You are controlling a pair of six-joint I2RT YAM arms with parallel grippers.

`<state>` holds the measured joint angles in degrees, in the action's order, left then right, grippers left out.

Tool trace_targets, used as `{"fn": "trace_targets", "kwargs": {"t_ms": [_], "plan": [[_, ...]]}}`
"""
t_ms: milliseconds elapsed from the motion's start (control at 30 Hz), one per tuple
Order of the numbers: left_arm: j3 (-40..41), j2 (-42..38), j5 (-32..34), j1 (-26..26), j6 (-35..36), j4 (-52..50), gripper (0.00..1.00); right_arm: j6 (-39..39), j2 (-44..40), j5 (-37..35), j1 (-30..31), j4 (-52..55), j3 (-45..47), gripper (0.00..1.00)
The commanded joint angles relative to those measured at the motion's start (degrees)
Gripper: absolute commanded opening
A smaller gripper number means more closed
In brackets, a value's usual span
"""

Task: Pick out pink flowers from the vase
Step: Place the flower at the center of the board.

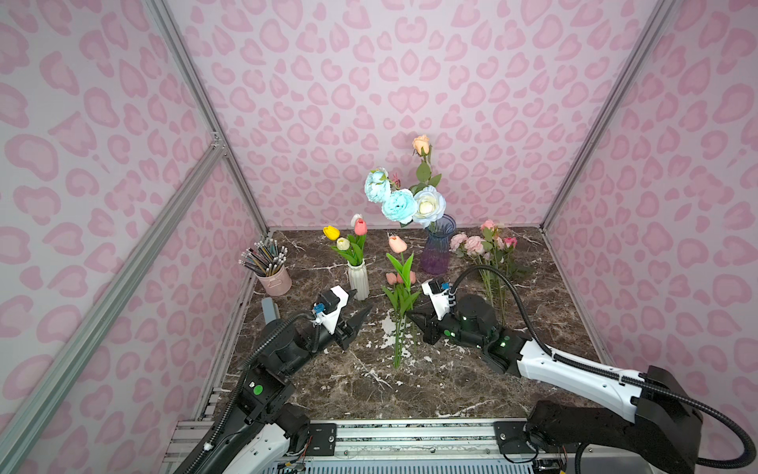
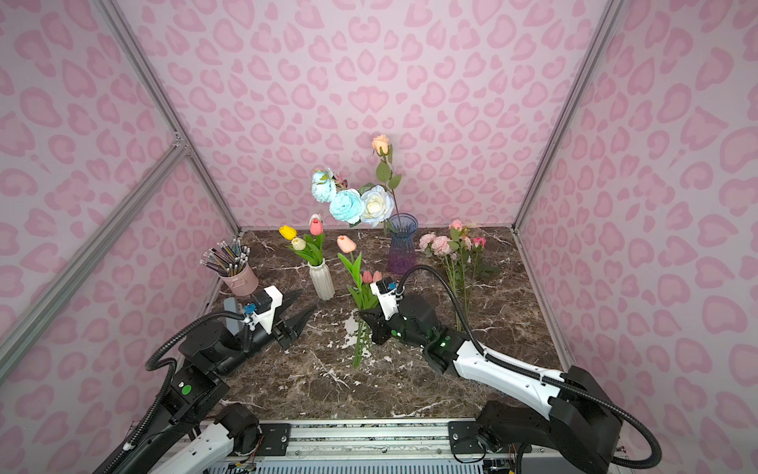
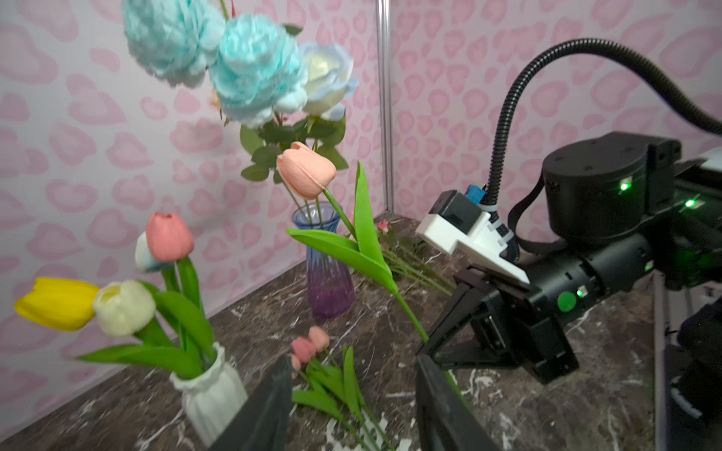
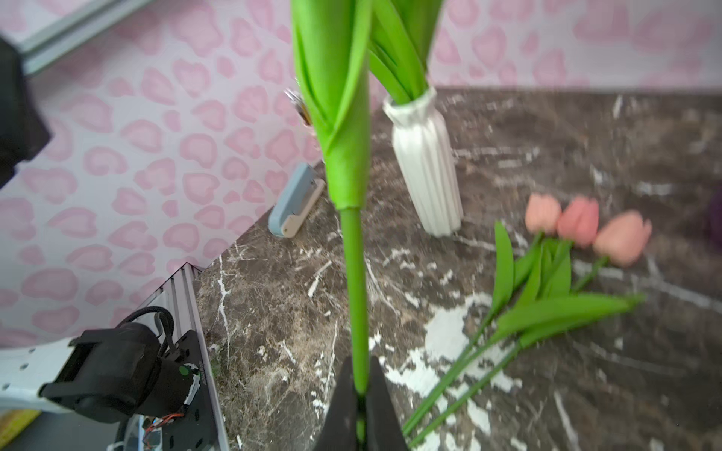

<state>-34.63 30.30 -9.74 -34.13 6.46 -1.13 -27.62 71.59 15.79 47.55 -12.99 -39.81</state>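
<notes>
My right gripper [image 4: 361, 390] is shut on the green stem of a salmon-pink tulip [image 1: 397, 244], which it holds upright above the marble table between the two vases. In a top view that gripper [image 1: 410, 315] is near the table's middle. To its left, my left gripper [image 1: 363, 301] stands open and holds nothing; its fingers [image 3: 273, 402] frame three pink tulips [image 3: 308, 345] lying on the table. The white ribbed vase [image 1: 358, 281] holds a pink tulip [image 1: 360, 227] beside a yellow and a white one. A bunch of pink flowers [image 1: 476, 245] lies at the back right.
A blue-purple glass vase [image 1: 437, 250] with blue, white and peach blooms stands at the back centre. At the left edge there is a pink cup of pencils [image 1: 274, 279], with a grey-blue stapler [image 4: 295, 203] near it. Pink patterned walls and aluminium posts enclose the table.
</notes>
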Motion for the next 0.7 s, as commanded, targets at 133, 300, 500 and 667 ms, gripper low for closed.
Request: {"fn": "trace_targets", "kwargs": {"t_ms": [133,300,500,667], "plan": [[1.3,-1.8,5.9,-0.8,4.6,-1.1,0.52,-23.1,13.1,9.3,-5.5,0.2,-1.3,0.00],[1.9,-4.1,8.0,-2.3,6.1,-1.9,0.53,-28.0,21.7,11.5,-6.5,-4.6,-2.4,0.00],[2.6,-5.5,8.8,-3.6,7.2,-1.3,0.53,-30.8,27.4,11.0,-6.8,-7.7,-3.9,0.00],[2.7,-5.8,8.7,-4.3,7.3,-0.8,0.53,-31.2,29.9,11.5,-6.9,-8.6,-4.8,0.00]]}}
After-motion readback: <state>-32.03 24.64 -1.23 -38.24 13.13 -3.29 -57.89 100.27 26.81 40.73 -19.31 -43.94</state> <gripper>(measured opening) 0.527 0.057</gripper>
